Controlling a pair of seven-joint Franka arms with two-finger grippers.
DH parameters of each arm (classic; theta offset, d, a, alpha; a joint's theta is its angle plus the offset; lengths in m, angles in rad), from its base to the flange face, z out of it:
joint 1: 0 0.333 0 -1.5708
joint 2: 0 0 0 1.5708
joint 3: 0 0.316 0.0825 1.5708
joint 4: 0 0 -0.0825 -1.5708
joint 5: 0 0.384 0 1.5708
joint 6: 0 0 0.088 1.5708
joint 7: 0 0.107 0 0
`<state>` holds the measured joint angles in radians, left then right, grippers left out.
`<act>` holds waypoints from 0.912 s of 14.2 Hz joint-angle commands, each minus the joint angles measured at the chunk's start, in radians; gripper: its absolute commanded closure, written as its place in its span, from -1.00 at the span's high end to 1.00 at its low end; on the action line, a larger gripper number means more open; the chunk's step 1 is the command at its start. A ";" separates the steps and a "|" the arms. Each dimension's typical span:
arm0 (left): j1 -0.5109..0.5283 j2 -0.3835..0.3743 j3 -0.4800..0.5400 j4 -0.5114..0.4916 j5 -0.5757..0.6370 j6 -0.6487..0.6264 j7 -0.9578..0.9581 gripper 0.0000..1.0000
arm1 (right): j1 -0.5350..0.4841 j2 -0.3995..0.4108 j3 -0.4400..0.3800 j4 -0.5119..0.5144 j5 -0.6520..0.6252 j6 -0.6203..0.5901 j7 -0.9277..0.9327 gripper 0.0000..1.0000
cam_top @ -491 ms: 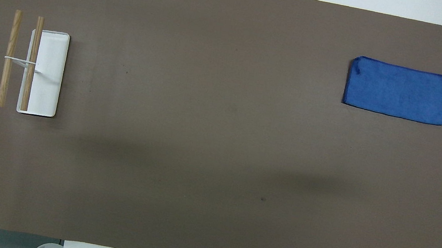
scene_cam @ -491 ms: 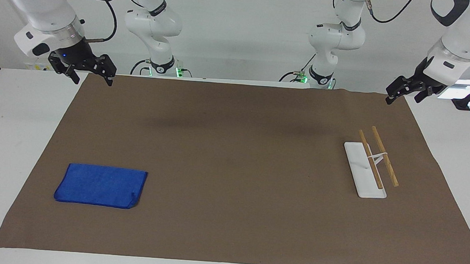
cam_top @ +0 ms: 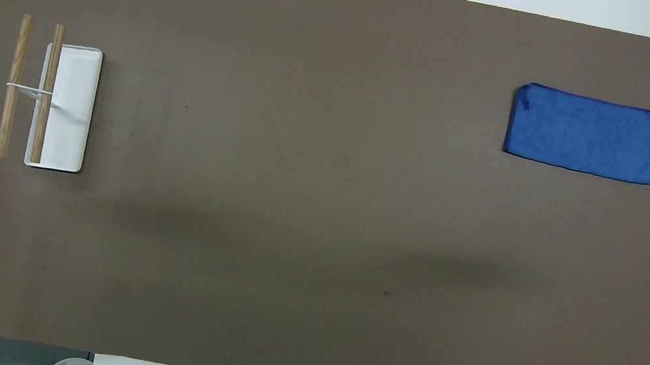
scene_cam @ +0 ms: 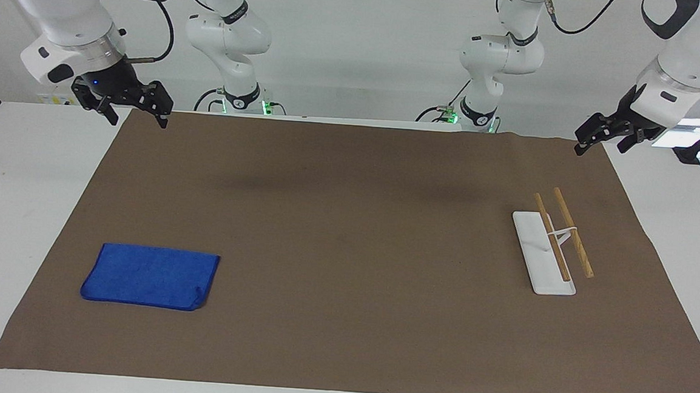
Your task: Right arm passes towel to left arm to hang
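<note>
Nothing moved: towel point(scene_cam: 150, 276) flat, rack point(scene_cam: 546, 252) apart, both pincers point(scene_cam: 138, 112) point(scene_cam: 595, 138) spread, empty.

Brown mat point(scene_cam: 346, 251) on the worktop: open passage between the towel point(scene_cam: 150, 276) and the rack point(scene_cam: 550, 245), the only raised obstacle, its two wooden rails standing above a white base.
</note>
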<state>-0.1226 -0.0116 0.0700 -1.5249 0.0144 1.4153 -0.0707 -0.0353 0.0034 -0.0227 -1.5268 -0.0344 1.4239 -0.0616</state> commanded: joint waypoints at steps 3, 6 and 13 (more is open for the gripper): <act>0.004 -0.030 0.001 -0.032 0.013 -0.007 -0.003 1.00 | -0.017 -0.008 -0.003 -0.041 0.002 0.114 -0.061 1.00; 0.003 -0.033 0.001 -0.047 0.013 -0.007 -0.041 1.00 | -0.008 0.151 0.000 -0.048 0.034 0.298 0.005 1.00; -0.005 -0.048 -0.001 -0.072 0.013 0.001 -0.057 1.00 | -0.003 0.428 0.004 -0.113 0.051 0.685 -0.041 0.92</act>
<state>-0.1240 -0.0254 0.0689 -1.5604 0.0145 1.4137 -0.1114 -0.0232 0.4202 -0.0245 -1.6327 -0.0052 2.0802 -0.0387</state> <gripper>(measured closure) 0.000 0.018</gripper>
